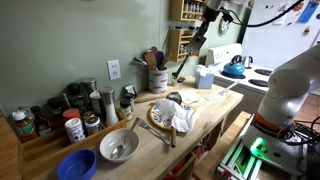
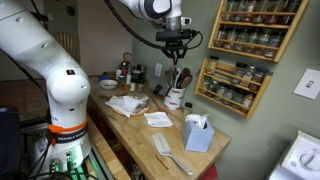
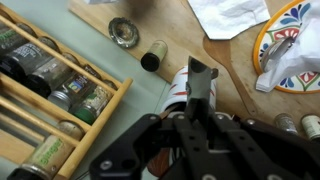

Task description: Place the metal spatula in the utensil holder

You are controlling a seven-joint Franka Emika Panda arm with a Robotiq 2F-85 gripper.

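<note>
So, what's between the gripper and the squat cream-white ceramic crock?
Just the long grey metal spatula, hanging from the gripper toward the crock, clearest in an exterior view.

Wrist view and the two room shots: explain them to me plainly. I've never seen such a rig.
The big white thing is a robot arm; the black claw at its end is its gripper. Two pictures come from cameras standing in the room; the third looks down from the wrist. On the wooden counter stand spice jars, a grey bowl, a painted plate and the cream utensil holder. The gripper seems to hold the metal spatula above that holder.
</note>
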